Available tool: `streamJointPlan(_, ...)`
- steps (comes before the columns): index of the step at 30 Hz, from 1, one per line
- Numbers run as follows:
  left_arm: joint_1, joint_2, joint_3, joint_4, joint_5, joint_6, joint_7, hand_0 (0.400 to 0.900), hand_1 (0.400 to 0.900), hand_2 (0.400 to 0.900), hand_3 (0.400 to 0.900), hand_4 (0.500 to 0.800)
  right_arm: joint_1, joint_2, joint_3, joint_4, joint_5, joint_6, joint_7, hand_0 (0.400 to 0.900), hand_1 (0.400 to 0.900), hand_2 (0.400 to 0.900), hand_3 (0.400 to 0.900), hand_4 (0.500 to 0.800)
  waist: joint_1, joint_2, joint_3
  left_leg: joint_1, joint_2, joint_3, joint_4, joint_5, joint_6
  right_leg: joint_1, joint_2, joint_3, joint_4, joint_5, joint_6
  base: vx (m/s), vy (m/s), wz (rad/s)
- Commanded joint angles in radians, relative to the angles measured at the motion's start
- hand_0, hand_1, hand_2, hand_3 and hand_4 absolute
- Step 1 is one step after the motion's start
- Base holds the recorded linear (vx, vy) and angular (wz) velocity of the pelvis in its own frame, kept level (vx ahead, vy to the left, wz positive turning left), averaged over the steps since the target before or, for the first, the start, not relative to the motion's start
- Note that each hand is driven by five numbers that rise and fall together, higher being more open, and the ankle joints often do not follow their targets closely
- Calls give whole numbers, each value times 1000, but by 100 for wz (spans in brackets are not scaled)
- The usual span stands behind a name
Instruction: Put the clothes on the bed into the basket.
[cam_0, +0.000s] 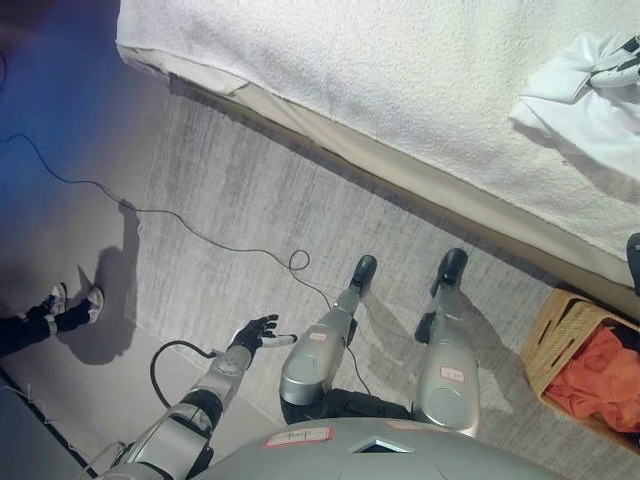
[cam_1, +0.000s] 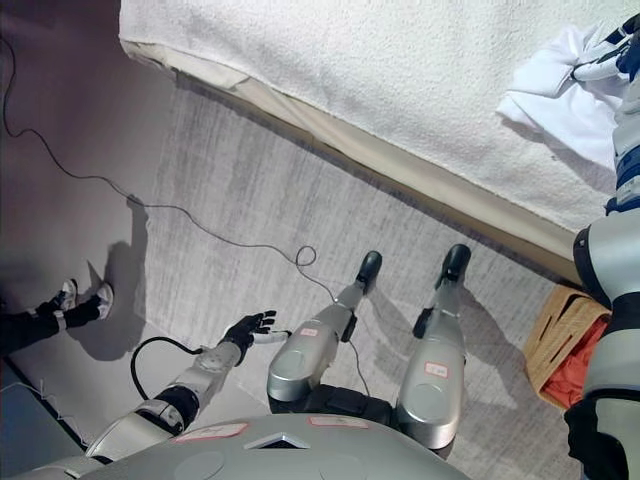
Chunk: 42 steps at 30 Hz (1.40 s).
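Observation:
A white garment (cam_0: 580, 120) lies bunched on the white bed (cam_0: 400, 80) at the far right. My right hand (cam_0: 615, 65) reaches over the bed at the view's top right edge, fingers curled into the garment's raised fold. A woven basket (cam_0: 560, 325) stands on the floor at the lower right, by the bed's edge, with an orange cloth (cam_0: 600, 385) inside. My left hand (cam_0: 255, 333) hangs open and empty over the floor at the lower left.
The bed's edge runs diagonally from upper left to lower right. Grey carpet (cam_0: 240, 190) lies between me and the bed. A person's shoes (cam_0: 75, 305) show at the far left on the floor.

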Motion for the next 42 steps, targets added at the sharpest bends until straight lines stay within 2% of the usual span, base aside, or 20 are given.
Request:
streamJointPlan(1, 20, 72, -48, 116, -14, 19, 13, 900, 900, 900, 900, 800, -28, -3, 53, 19, 40, -11, -28, 400, 400, 400, 400, 500, -19, -73, -73, 9, -23, 69, -35, -6, 19, -4, -54, 110, 145, -152, 40, 36, 41, -16)
streamJointPlan(5, 14, 70, -40, 146, -4, 24, 12, 900, 900, 900, 900, 800, -33, 12, 67, 3, 38, -10, -21, 400, 400, 400, 400, 500, -33, -104, -90, 31, -25, 93, -26, -32, 31, 16, -49, 130, 124, -139, 43, 44, 54, -41)
streamJointPlan(9, -1, 87, 5, 197, 5, 32, 12, 900, 900, 900, 900, 800, -31, 48, 83, -18, 23, -7, -10, 400, 400, 400, 400, 500, -64, -186, -135, 73, -22, 163, 5, -92, 56, 45, -33, 194, 86, -109, 54, 56, 58, -70)
streamJointPlan(11, -3, 97, 22, 209, 10, 34, 9, 900, 900, 900, 900, 800, -34, 53, 81, -12, 20, -4, -2, 400, 400, 400, 400, 500, -75, -220, -162, 101, -17, 197, 10, -116, 66, 61, -26, 221, 69, -99, 60, 46, 52, -63)
streamJointPlan(12, -3, 98, 22, 209, 10, 34, 8, 900, 900, 900, 900, 800, -34, 54, 80, -12, 20, -4, -2, 400, 400, 400, 400, 500, -74, -220, -161, 103, -17, 199, 10, -116, 66, 62, -25, 223, 68, -99, 60, 41, 48, -71)
streamJointPlan(14, 0, 112, 44, 222, 21, 34, 1, 900, 900, 900, 900, 800, -30, 54, 76, 3, 8, -3, 10, 400, 400, 400, 400, 500, -85, -262, -199, 147, -10, 245, 11, -146, 76, 81, -17, 259, 50, -85, 68, 49, 54, -80)
streamJointPlan(22, 24, 141, 89, 246, 56, 42, -9, 900, 900, 900, 900, 800, 30, 14, 35, 37, 2, -1, 45, 400, 400, 400, 400, 500, -130, -332, -281, 252, 6, 369, 7, -198, 92, 114, 23, 350, 27, -58, 93, 32, 40, -60)
streamJointPlan(24, 32, 140, 95, 249, 59, 46, -11, 900, 900, 900, 900, 800, 44, 8, 27, 41, 1, -1, 47, 400, 400, 400, 400, 500, -133, -336, -287, 269, 8, 381, 7, -205, 94, 121, 28, 360, 28, -58, 97, 31, 30, -42)
streamJointPlan(30, 66, 147, 114, 263, 88, 52, -22, 900, 900, 900, 900, 800, 109, -53, -20, 57, 13, -4, 62, 400, 400, 400, 400, 500, -178, -349, -326, 336, 5, 463, 8, -236, 110, 146, 50, 418, 23, -39, 124, -10, 47, -51)
streamJointPlan(42, 86, 154, 134, 266, 112, 60, -26, 900, 900, 900, 900, 800, 249, -142, -115, 81, 32, 3, 79, 400, 400, 400, 400, 500, -238, -326, -345, 392, -8, 555, 42, -285, 138, 163, 68, 474, 24, -15, 149, -22, 35, -31)
